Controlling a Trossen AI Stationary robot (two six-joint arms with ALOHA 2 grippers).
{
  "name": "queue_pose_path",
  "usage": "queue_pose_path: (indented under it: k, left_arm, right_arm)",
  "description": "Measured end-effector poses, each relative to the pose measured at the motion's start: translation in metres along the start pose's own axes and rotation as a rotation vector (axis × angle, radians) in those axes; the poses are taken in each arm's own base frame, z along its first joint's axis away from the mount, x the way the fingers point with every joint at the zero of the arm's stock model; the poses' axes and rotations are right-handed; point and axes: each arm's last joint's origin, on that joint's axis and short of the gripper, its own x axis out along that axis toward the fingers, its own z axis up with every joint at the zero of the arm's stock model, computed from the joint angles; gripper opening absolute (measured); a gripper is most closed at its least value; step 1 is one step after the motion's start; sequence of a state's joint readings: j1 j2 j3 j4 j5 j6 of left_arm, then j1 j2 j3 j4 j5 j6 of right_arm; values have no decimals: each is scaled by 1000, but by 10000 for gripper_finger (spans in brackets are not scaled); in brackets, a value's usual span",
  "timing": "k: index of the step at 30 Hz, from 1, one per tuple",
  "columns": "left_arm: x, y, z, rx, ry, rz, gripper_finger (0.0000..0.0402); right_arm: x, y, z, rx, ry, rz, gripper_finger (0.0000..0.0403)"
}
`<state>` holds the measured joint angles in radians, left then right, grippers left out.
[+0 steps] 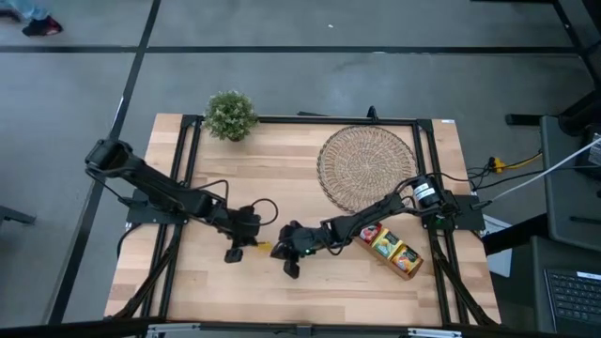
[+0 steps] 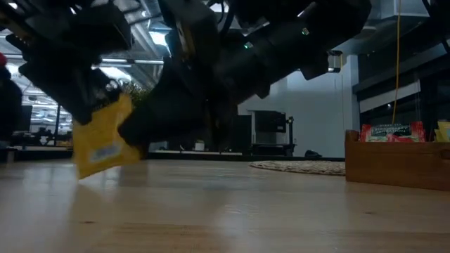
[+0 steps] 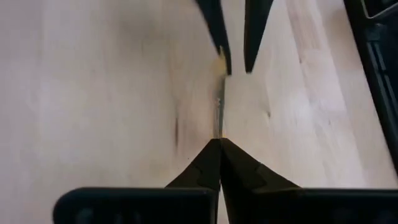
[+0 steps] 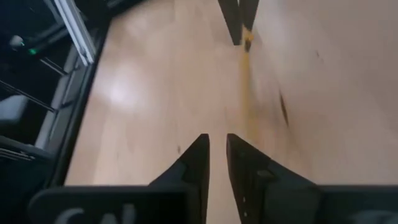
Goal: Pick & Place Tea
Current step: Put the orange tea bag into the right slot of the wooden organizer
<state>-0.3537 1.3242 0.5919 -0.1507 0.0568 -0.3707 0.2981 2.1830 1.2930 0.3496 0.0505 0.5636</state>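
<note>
pinching a yellow tea sachet [image 2: 103, 144] edge-on, the left gripper [image 3: 219, 138] faces the slightly parted right gripper [image 4: 217, 138].

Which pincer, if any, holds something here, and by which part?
The left pincer is shut on a yellow tea sachet, gripping its upper edge; the right pincer holds nothing.

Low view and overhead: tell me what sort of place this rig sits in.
Probably a robotics lab or workshop in an industrial hall. The wooden table stands in a black frame on a grey floor, exposed ceiling lights and ducts show overhead, and a laptop sits beside the rig.
</note>
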Motion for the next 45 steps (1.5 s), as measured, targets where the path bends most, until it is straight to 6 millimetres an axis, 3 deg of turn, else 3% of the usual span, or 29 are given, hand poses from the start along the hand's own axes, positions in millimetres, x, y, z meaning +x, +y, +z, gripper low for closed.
queue_pose_path:
  k: [7, 18, 28, 36, 45]
  left_arm:
    - [-12, -4, 3, 55, -52, 6, 2]
    - [-12, -8, -2, 13, 38, -157, 3]
    - [-12, -3, 0, 0, 3, -71, 2]
    - [-13, -2, -12, -78, 147, -99, 3]
    - [-12, -3, -7, -48, 80, -72, 2]
  right_arm:
    - [0, 2, 8, 6, -66, 36, 71]
    - [0, -8, 16, -2, -97, 25, 74]
    - [0, -6, 20, -27, -131, 44, 74]
    - [0, -6, 20, -27, -131, 45, 74]
    - [0, -6, 20, -27, -131, 46, 74]
